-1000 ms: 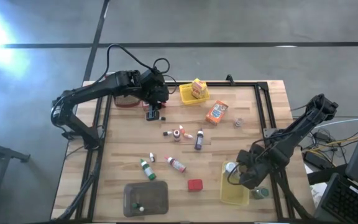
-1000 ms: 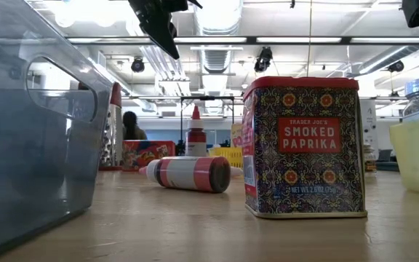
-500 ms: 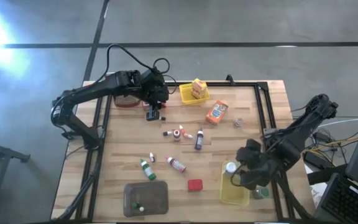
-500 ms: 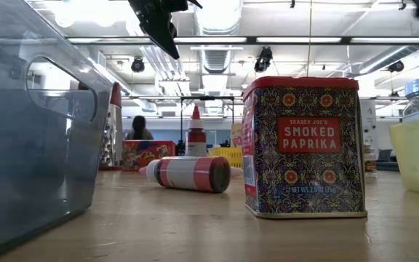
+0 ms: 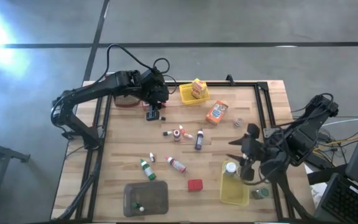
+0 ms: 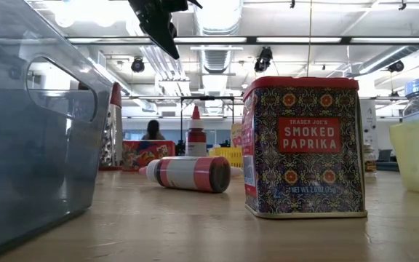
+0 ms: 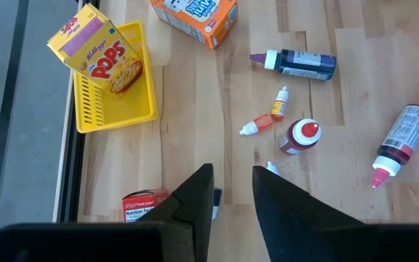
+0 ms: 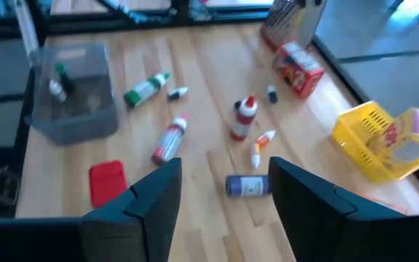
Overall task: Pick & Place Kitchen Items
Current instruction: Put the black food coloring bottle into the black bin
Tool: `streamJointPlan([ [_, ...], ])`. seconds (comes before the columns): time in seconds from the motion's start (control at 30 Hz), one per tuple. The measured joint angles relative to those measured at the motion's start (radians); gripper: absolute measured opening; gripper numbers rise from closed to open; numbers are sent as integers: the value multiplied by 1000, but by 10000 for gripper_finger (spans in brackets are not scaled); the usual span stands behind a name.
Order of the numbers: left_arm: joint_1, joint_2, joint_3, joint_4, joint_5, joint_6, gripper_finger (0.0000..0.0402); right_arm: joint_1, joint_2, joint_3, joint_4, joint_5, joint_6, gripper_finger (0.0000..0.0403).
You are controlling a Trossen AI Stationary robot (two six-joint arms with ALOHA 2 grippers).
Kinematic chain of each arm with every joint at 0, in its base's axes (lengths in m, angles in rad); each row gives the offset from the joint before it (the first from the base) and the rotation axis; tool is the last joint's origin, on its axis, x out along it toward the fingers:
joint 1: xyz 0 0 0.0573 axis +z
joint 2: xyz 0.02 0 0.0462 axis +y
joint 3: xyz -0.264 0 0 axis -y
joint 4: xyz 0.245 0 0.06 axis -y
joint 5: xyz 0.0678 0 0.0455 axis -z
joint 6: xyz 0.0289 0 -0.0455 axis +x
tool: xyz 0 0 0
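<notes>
Kitchen items lie scattered on the wooden table: an orange box (image 5: 217,112), a dark bottle (image 5: 199,141), a small red-capped bottle (image 5: 180,132), a green bottle (image 5: 146,168), a red-and-white bottle (image 5: 177,164) and a red paprika tin (image 5: 195,185). A white-capped bottle (image 5: 230,168) lies in the near-right yellow basket (image 5: 234,193). My right gripper (image 5: 242,140) hangs open above that basket's far end, holding nothing. My left gripper (image 5: 156,99) hangs high at the far left, narrowly open and holding nothing, over a small red box (image 7: 145,204).
A far yellow basket (image 5: 188,96) holds a Pops box (image 7: 97,47). A grey tray (image 5: 146,198) with a small green bottle stands at the near edge. A small jar (image 5: 239,122) and a jar (image 5: 260,193) sit at the right. A grater (image 6: 113,127) stands far left.
My right gripper has risen from just over the near-right yellow basket. It has tipped from pointing steeply down toward level and now faces across the table. The white-capped bottle has stayed in the basket.
</notes>
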Motion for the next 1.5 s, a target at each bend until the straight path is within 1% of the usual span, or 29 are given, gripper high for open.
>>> streamJointPlan([
  [0.2,0,0,0,0,0,0,103,-72,1,16,-8,-31,-14,183],
  [0.33,0,0,0,0,0,0,103,-138,0,13,-84,-34,-31,178],
  [0.47,0,0,0,0,0,0,103,-214,0,0,-151,-48,-3,175],
  [0.67,0,0,0,0,0,0,103,-314,0,-34,-160,-131,-39,190],
  [0.8,0,0,0,0,0,0,103,-394,0,-44,-214,-143,-36,200],
  [0.9,0,0,0,0,0,0,103,-445,0,-47,-218,-150,-46,205],
  [1.17,0,0,0,0,0,0,103,-558,0,-48,-188,-172,-157,212],
  [1.5,0,0,0,0,0,0,103,-624,0,-48,-108,-176,-331,192],
])
